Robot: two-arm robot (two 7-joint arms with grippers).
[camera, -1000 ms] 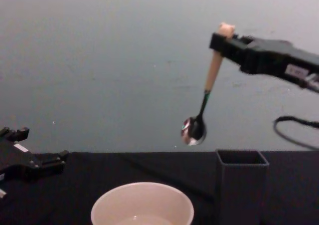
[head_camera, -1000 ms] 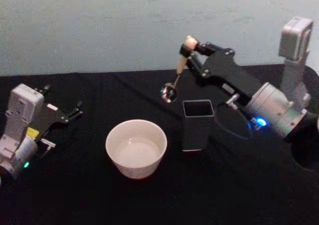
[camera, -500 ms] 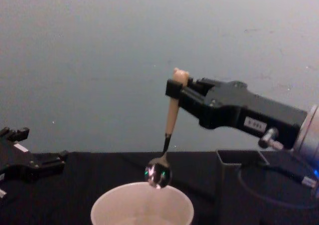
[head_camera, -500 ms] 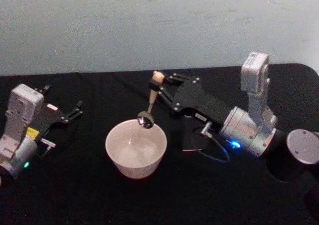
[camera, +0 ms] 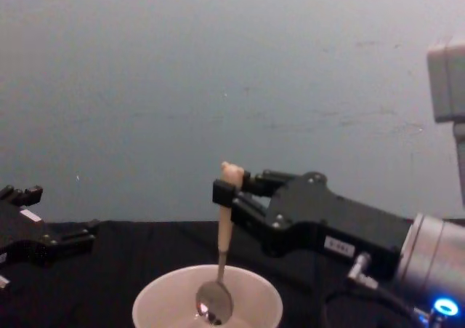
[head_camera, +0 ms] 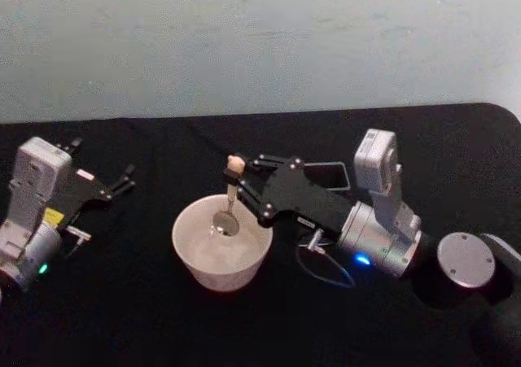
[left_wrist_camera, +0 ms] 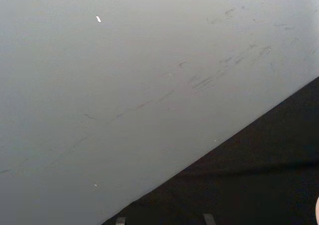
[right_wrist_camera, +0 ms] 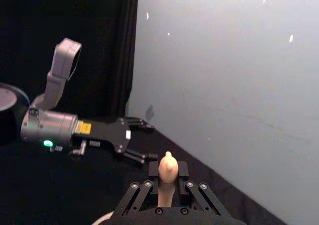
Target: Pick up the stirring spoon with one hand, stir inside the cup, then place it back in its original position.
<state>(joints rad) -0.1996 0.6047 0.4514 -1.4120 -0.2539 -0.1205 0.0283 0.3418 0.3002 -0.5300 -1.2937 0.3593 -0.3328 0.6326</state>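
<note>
1. Stirring spoon [head_camera: 229,196]: hangs near upright with the bear-head end up. Its metal bowl sits inside the cup [head_camera: 218,276], below the rim and near the middle of the cup from left to right. Contact with the cup floor: cannot tell. Contents of the cup: cannot tell.
2. Right gripper [head_camera: 238,174]: clamped on the beige handle just under the bear head. The right wrist view shows a finger on each side of the handle [right_wrist_camera: 168,179]. The arm reaches in from the robot's right, low over the table.
3. Step in hand (judgement): pick-up is done and the spoon is in the cup, so this is the stir itself. The return to the holder is not yet done.
4. Next move calls for small circles that keep the spoon bowl inside the thin rim and off the wall, since the cup stands free and could slide or tip. After that, a straight lift clear of the rim before any sideways travel.
5. Dark grey square holder [head_camera: 338,172]: to the right of the cup, partly hidden behind the right gripper's body. The arm must back away to get above its opening.
6. Cable [head_camera: 326,273]: loops under the right wrist, near the cup; possible snag.
7. Left gripper [head_camera: 126,180]: parked at the left above the black table [head_camera: 163,326], fingers apart, well clear of the cup.
</note>
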